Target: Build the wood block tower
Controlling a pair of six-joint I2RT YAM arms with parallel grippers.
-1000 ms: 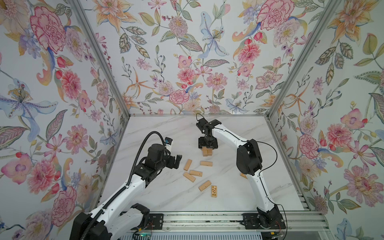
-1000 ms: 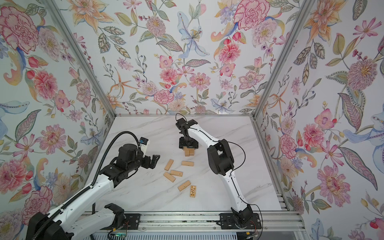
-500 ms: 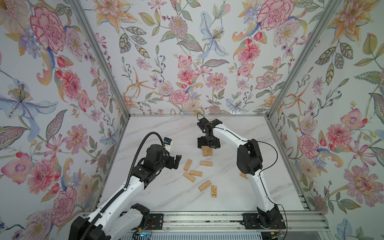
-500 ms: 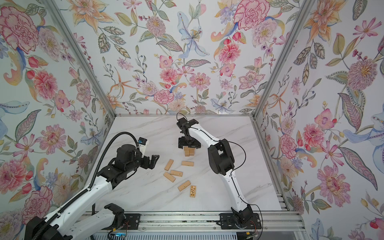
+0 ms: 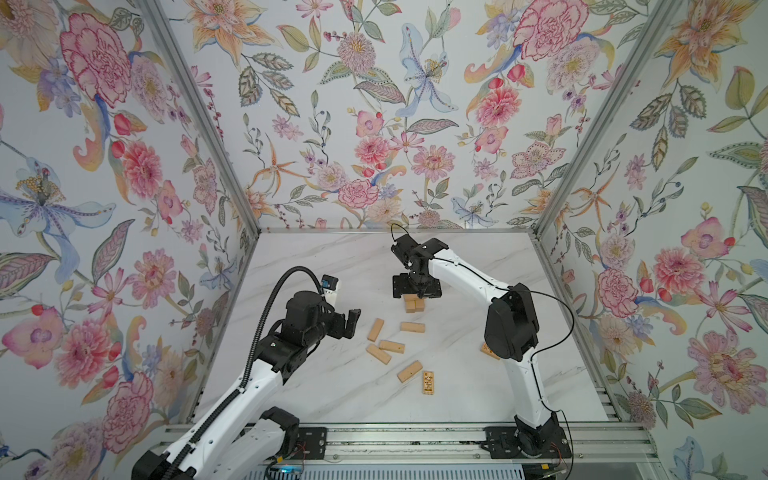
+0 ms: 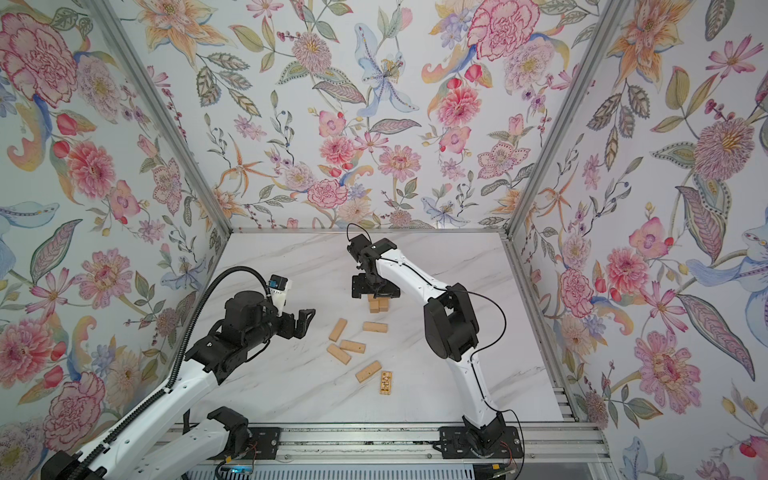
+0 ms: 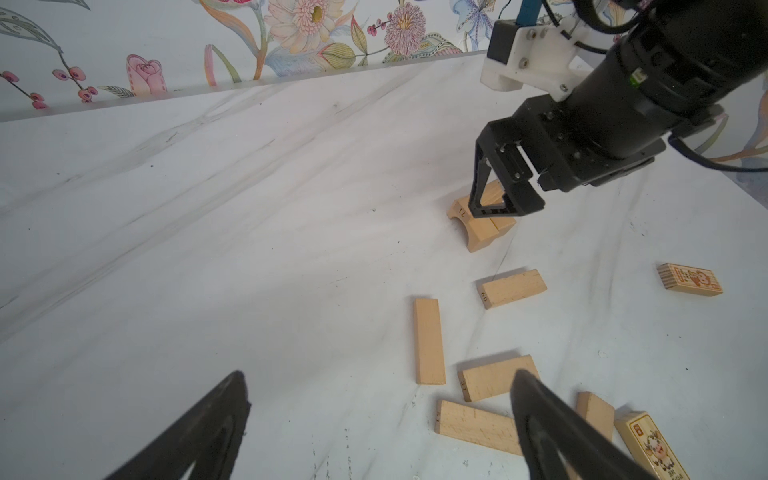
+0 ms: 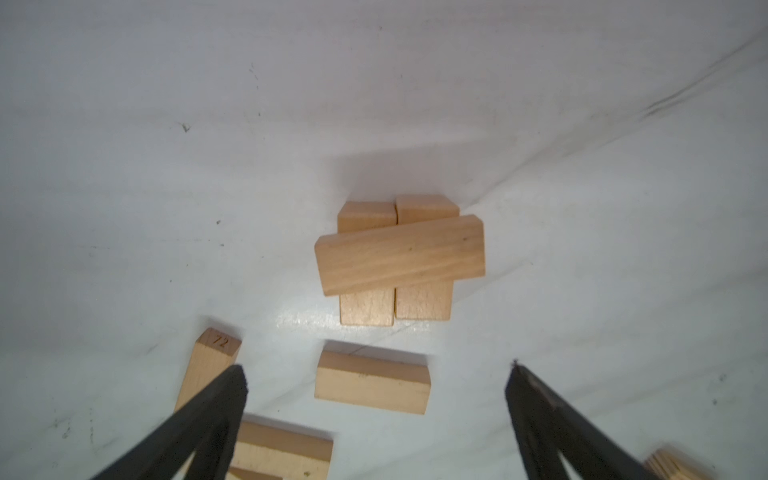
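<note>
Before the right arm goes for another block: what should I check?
1. right hand open and empty: ok.
2. top block lies across both base blocks: ok.
3. top block square to the base blocks: not ok, it sits skewed.
4. Room beside the top block for a second crosswise block: cannot tell; it lies near the middle.
5. left hand open, apart from the loose blocks: ok.
</note>
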